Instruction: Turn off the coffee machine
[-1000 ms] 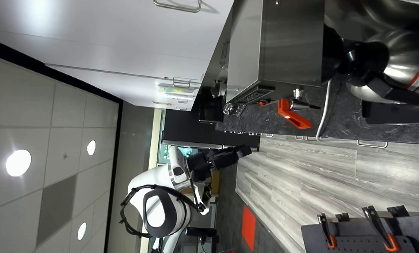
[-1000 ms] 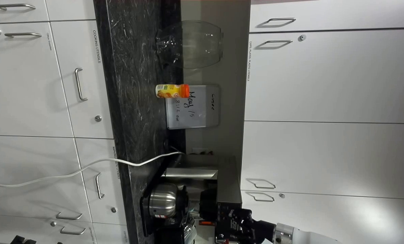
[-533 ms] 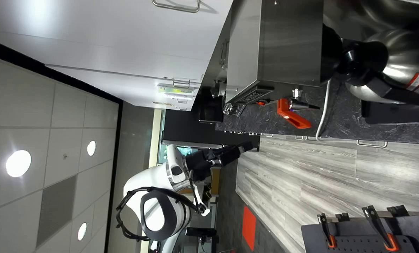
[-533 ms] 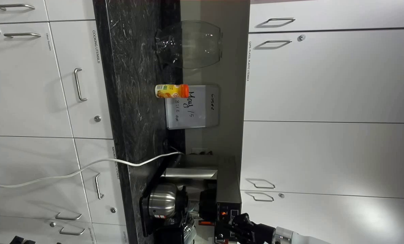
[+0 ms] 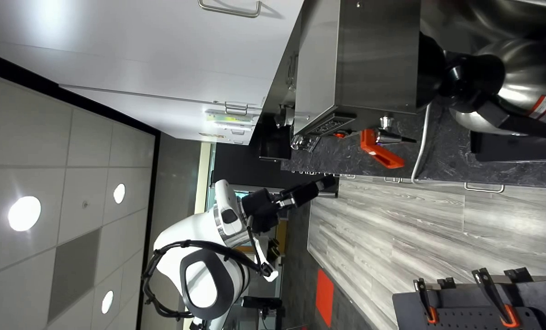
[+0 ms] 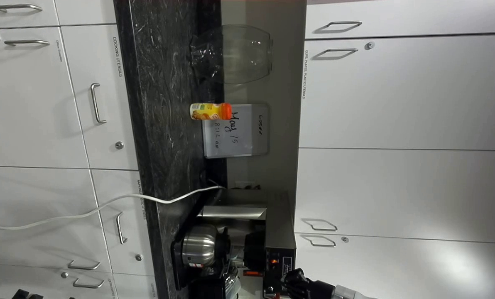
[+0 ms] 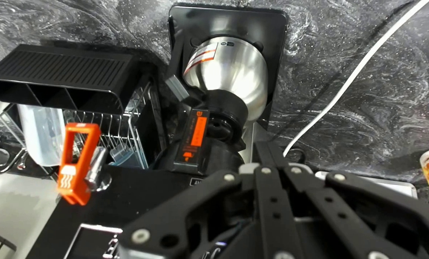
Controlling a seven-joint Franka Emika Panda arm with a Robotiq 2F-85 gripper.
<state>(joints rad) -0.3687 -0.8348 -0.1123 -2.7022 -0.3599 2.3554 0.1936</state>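
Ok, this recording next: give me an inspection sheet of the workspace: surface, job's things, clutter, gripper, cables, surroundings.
Surface: dark countertop with pale veining.
Job's things: brushed-steel coffee machine; its orange switch looks lit, so probably not yet off; orange lever at the front; metal carafe upright on the black base.
Clutter: yellow bottle in front of a whiteboard; clear container farther along; black three-slot holder beside the machine.
Gripper: shut, near the machine's front; nothing seen in its grip.
Cables: white cable crosses the countertop and hangs over its front edge; black cable runs along the arm.
Surroundings: white cabinets above and below the countertop; grey wood-look floor.
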